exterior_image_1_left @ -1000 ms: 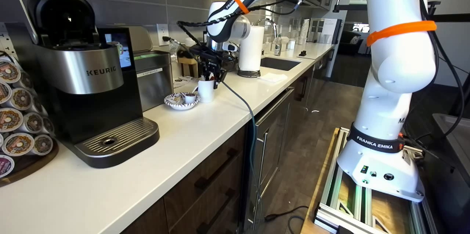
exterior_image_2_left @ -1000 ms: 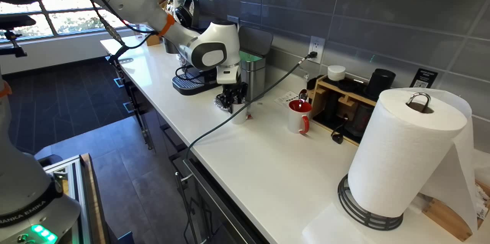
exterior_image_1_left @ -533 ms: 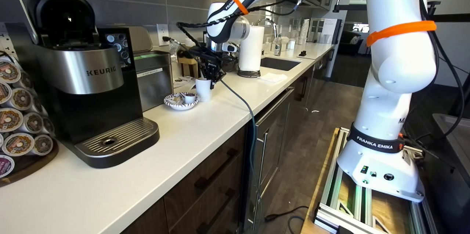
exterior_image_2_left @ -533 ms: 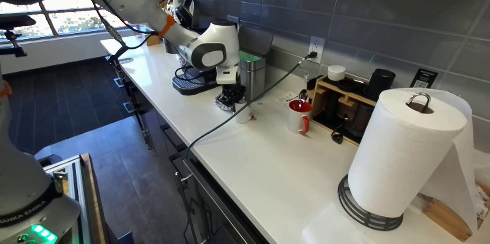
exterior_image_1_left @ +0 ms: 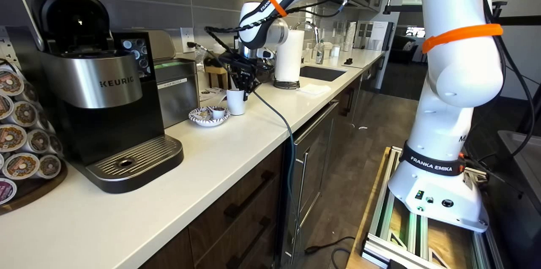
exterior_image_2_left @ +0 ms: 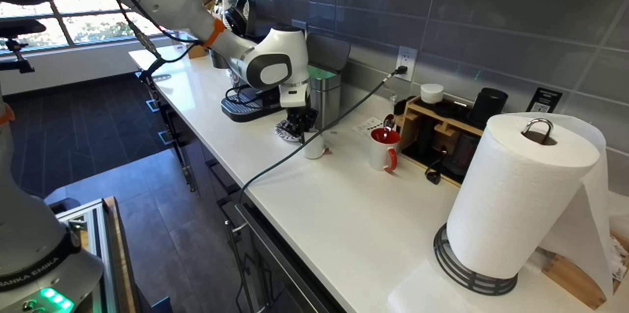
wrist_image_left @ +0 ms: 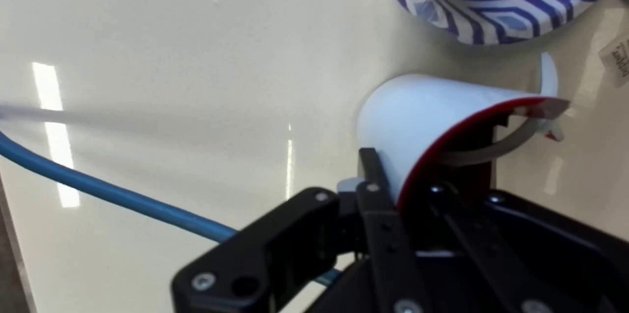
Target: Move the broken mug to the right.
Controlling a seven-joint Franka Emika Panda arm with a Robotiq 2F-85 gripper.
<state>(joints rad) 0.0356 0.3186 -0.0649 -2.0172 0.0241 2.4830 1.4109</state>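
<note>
The broken mug [exterior_image_1_left: 235,103], small and white with a red inside, stands on the counter just behind the patterned dish in an exterior view. It also shows in an exterior view [exterior_image_2_left: 314,151], partly crossed by a cable. In the wrist view the mug [wrist_image_left: 413,111] has a broken rim edge and curved white handle pieces at its right side. My gripper [wrist_image_left: 402,190] is shut on the mug's wall, one finger outside, the other inside and mostly hidden in the dark. The gripper [exterior_image_1_left: 241,91] points down and leans. I cannot tell whether the mug's base touches the counter.
The patterned dish [wrist_image_left: 491,23] holds a small cup close to the mug. A blue cable [wrist_image_left: 137,207] runs across the counter. A red-lined mug [exterior_image_2_left: 381,156], wooden organiser [exterior_image_2_left: 410,141] and paper-towel roll [exterior_image_2_left: 516,200] stand further along. A coffee machine [exterior_image_1_left: 114,79] and metal bin [exterior_image_1_left: 177,91] stand nearby.
The gripper has closed onto the mug's wall and leans more. The mug has shifted and turned slightly with it, its red broken edge showing further right in an exterior view.
</note>
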